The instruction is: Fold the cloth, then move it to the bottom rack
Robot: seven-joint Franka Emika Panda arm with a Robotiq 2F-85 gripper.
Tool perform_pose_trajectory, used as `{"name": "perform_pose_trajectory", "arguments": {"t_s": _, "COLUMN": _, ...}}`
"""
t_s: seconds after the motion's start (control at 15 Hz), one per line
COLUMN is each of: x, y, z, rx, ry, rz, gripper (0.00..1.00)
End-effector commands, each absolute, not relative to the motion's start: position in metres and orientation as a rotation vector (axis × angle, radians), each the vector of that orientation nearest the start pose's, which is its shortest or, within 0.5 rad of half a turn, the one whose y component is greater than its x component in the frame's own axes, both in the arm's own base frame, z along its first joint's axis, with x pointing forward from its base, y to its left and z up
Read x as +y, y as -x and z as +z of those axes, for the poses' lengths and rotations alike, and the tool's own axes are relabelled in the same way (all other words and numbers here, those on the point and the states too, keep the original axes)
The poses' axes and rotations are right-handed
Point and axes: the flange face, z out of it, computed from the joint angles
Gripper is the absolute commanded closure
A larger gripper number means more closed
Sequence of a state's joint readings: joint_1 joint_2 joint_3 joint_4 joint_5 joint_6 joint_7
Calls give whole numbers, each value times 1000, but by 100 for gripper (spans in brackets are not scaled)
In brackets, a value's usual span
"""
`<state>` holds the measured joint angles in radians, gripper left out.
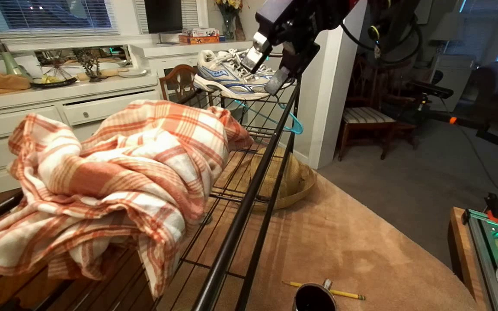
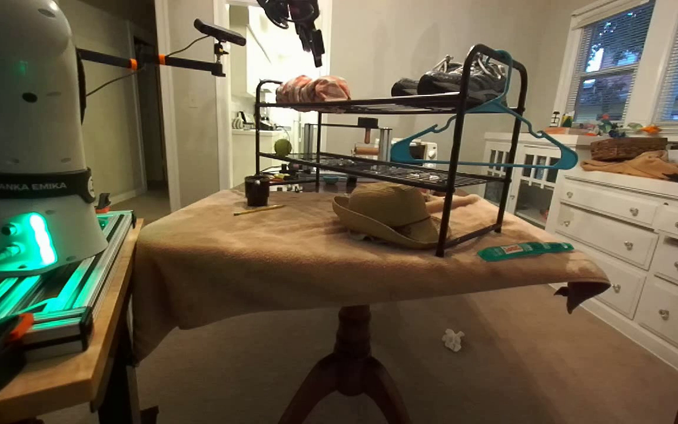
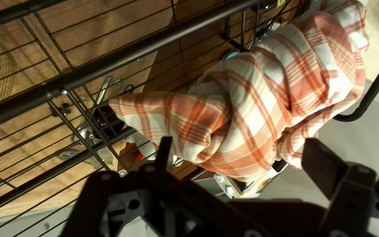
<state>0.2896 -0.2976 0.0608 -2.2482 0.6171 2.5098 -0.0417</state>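
Observation:
The orange-salmon and white plaid cloth (image 1: 145,168) lies in a crumpled heap on the upper wire tier of the black shelf; it also shows in an exterior view (image 2: 315,89) and in the wrist view (image 3: 252,98). In an exterior view its edges hang over the tier's side. The bottom rack (image 2: 433,175) is the lower wire tier beneath. My gripper (image 1: 266,67) is open and empty, above the upper tier; it also shows in an exterior view (image 2: 317,53). In the wrist view, the cloth lies beyond the spread fingertips (image 3: 242,149), apart from them.
Sneakers (image 2: 462,82) stand on the upper tier's other end, where a teal hanger (image 2: 492,162) hangs. A straw hat (image 2: 395,212) lies under the shelf. A dark mug (image 2: 256,191), a pencil (image 2: 258,209) and a green packet (image 2: 524,250) rest on the covered table (image 2: 227,247).

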Motion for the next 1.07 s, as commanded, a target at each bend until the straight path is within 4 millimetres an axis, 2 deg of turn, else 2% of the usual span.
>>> {"name": "perform_pose_trajectory", "arguments": {"t_s": 0.0, "x": 175, "y": -498, "z": 530, "rx": 24, "ry": 2475, "rz": -633, "gripper": 0}}
{"name": "perform_pose_trajectory", "arguments": {"t_s": 0.6, "x": 186, "y": -546, "z": 483, "rx": -48, "ry": 2375, "rz": -583, "gripper": 0}}
{"name": "perform_pose_trajectory", "arguments": {"t_s": 0.93, "x": 205, "y": -556, "z": 459, "rx": -82, "ry": 2382, "rz": -533, "gripper": 0}}
{"name": "perform_pose_trajectory", "arguments": {"t_s": 1.0, "x": 210, "y": -556, "z": 457, "rx": -86, "ry": 2377, "rz": -527, "gripper": 25}}
